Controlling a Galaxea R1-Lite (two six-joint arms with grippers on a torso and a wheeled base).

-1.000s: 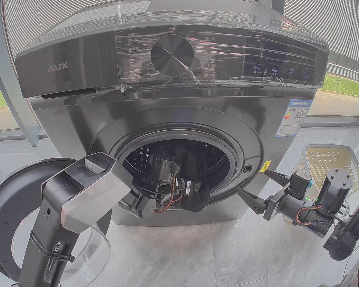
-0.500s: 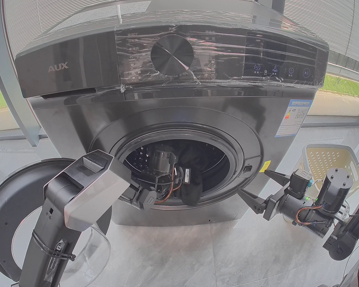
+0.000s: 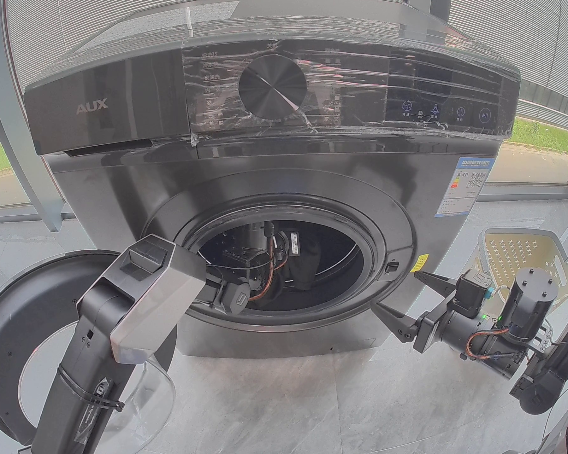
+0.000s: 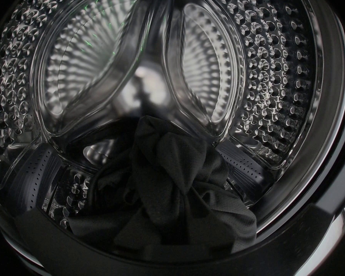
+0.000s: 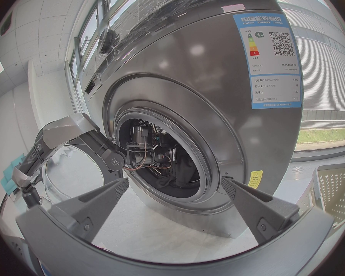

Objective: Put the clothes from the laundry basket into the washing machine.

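Washing machine [image 3: 139,190], front-loading, door [image 3: 19,323] swung open to the robot's left. Left tool [image 3: 288,247] is inside the drum [image 4: 272,77], past the opening's rim; whether spread or pressed together cannot be told. Black clothes [image 4: 172,181] hang bunched over the left tool's fingers. Right tool [image 3: 396,291] is outside, by the machine's lower right corner, fingers spread wide, gripping nothing. Laundry basket [image 3: 527,253] is on the floor just behind it.

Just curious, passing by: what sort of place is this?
Probably a test or demo room: a washing machine with film-wrapped panel, tall windows behind, a laundry basket on bare floor.
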